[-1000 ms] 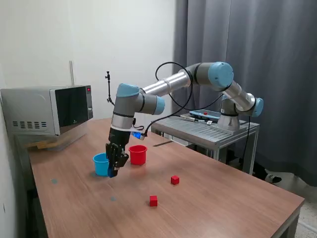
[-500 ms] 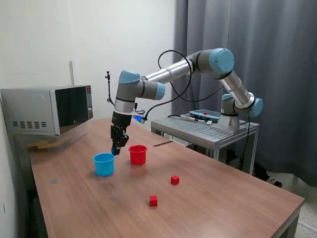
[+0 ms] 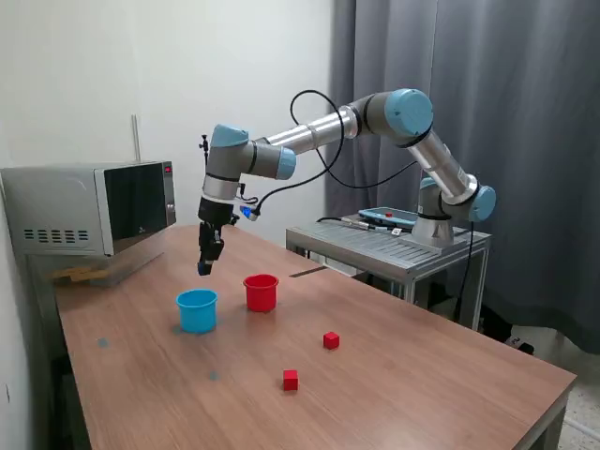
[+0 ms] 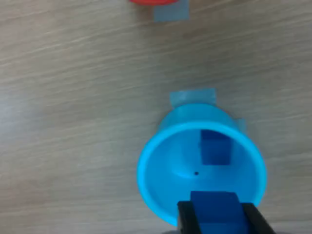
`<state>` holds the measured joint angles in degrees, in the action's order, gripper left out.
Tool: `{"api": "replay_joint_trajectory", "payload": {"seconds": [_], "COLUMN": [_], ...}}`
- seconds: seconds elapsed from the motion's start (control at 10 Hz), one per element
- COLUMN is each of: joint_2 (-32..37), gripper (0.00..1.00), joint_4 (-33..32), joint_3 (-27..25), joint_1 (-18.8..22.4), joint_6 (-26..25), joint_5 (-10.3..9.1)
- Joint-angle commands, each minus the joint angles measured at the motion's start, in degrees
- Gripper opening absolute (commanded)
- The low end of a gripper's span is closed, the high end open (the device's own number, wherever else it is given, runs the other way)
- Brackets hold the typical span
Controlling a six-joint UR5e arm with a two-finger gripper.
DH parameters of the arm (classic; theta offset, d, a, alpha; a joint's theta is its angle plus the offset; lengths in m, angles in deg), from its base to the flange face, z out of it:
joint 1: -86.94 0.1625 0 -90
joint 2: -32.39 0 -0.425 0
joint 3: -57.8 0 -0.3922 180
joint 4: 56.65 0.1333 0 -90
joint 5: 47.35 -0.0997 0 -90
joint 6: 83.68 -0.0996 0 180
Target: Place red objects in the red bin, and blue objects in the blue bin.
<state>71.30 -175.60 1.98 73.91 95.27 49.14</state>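
My gripper [image 3: 204, 266] hangs above the wooden table, just behind and above the blue bin [image 3: 197, 310]. It is shut on a dark blue cube [image 4: 214, 213], which shows between the two black fingers [image 4: 185, 220] over the blue bin's rim [image 4: 146, 165]. A second blue cube [image 4: 215, 146] lies inside that cup. The red bin [image 3: 261, 292] stands beside the blue one on the exterior view's right; only its edge [image 4: 153, 2] shows in the wrist view. Two red cubes [image 3: 331, 340] [image 3: 291, 379] lie on the table nearer the front.
A microwave [image 3: 89, 208] sits at the table's back on the exterior view's left. A metal cart [image 3: 394, 239] carrying the arm's base stands behind the table. Pieces of blue tape [image 4: 192, 97] mark the tabletop by the cups.
The gripper has risen from beside the blue bin, carrying the blue cube up and toward the exterior view's left. Cups and red cubes have not moved.
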Motion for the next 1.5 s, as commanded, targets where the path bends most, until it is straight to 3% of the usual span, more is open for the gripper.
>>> {"api": "replay_joint_trajectory", "payload": {"seconds": [0.0, 0.9, 1.0, 1.4], "joint_2": [-1.5, -2.3, -2.3, -2.6], "gripper": [0.00, 0.00, 1.00, 1.00], "joint_4": [0.7, 0.9, 0.9, 0.8], "joint_3": [1.0, 0.5, 0.5, 0.2], "joint_1": [-0.6, 0.0, 0.0, 0.1], "joint_6": [-0.2, -0.2, -0.2, -0.2], "joint_5": [-0.17, -0.25, -0.25, -0.25]}}
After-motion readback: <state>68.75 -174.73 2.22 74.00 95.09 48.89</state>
